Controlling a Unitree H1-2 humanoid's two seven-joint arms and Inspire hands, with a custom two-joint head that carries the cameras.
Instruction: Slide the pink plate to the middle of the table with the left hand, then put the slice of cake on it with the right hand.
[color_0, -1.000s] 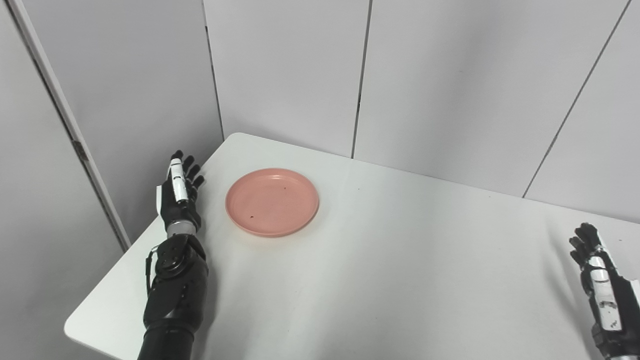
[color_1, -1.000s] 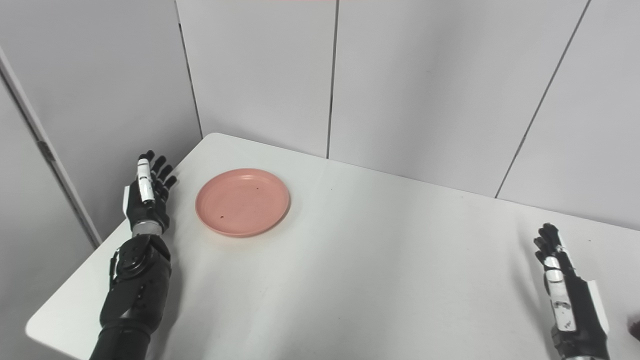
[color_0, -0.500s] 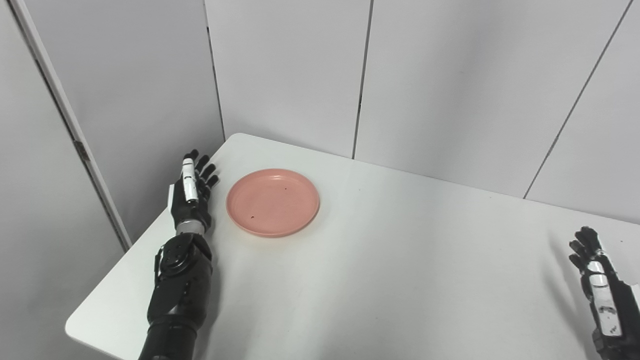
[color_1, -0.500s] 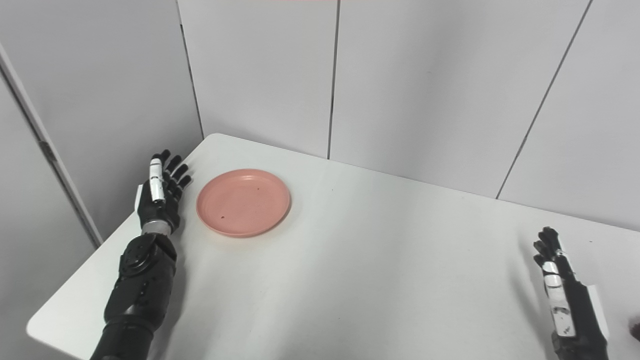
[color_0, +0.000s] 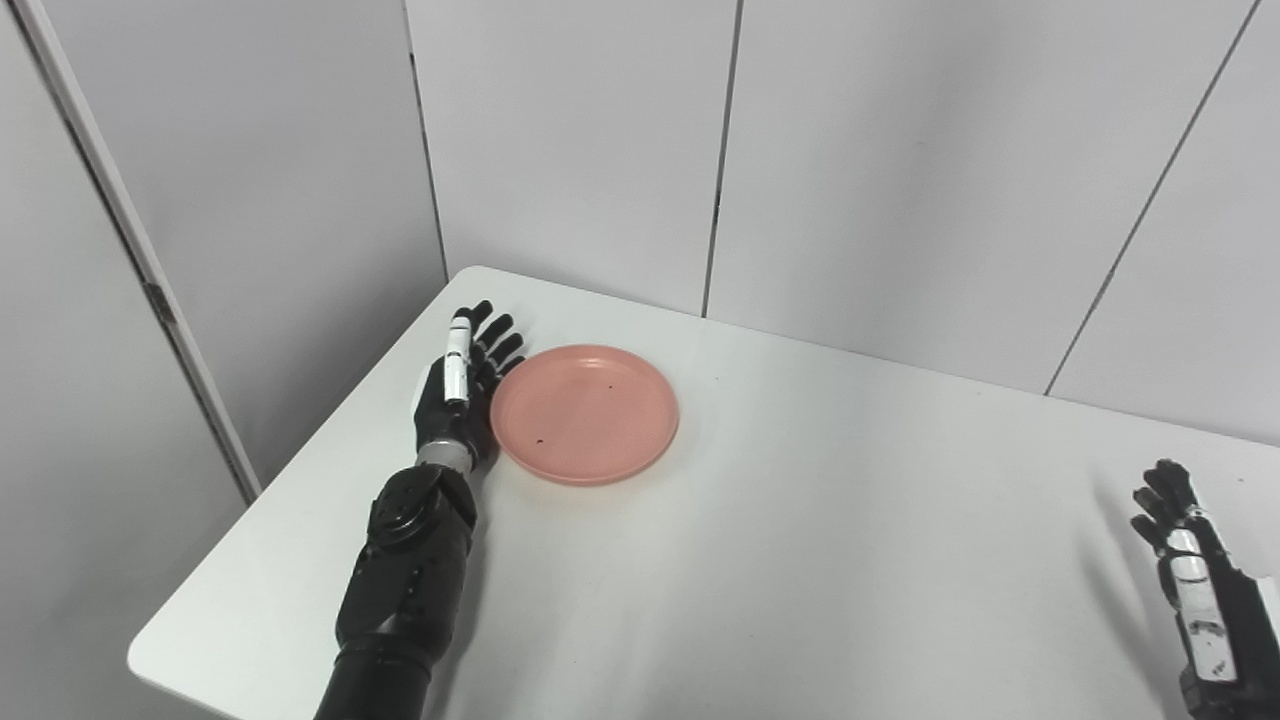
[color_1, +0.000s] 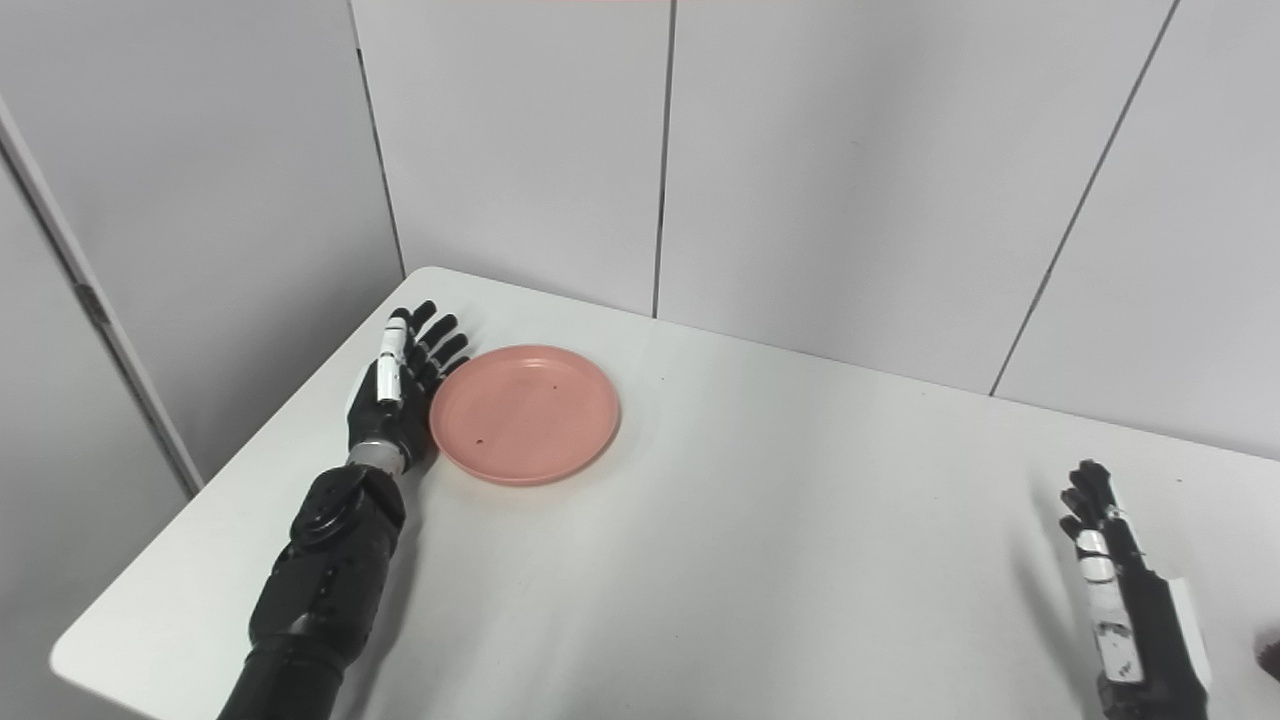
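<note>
A round pink plate (color_0: 585, 413) lies flat on the white table (color_0: 780, 540), left of its middle. My left hand (color_0: 458, 385) is open, held edge-on with fingers straight, and rests against the plate's left rim. My right hand (color_0: 1195, 575) is open and empty near the table's right front, fingers pointing forward. A small dark sliver at the right edge of the right eye view (color_1: 1270, 660) may be the cake; the rest of it is out of view.
Grey wall panels (color_0: 850, 150) stand close behind the table's far edge. The table's left corner edge (color_0: 300, 500) runs just beside my left forearm. Bare tabletop lies between the plate and my right hand.
My left hand has moved right, met the plate's left rim and pushed the plate a little to the right. My right hand has drawn back slightly.
</note>
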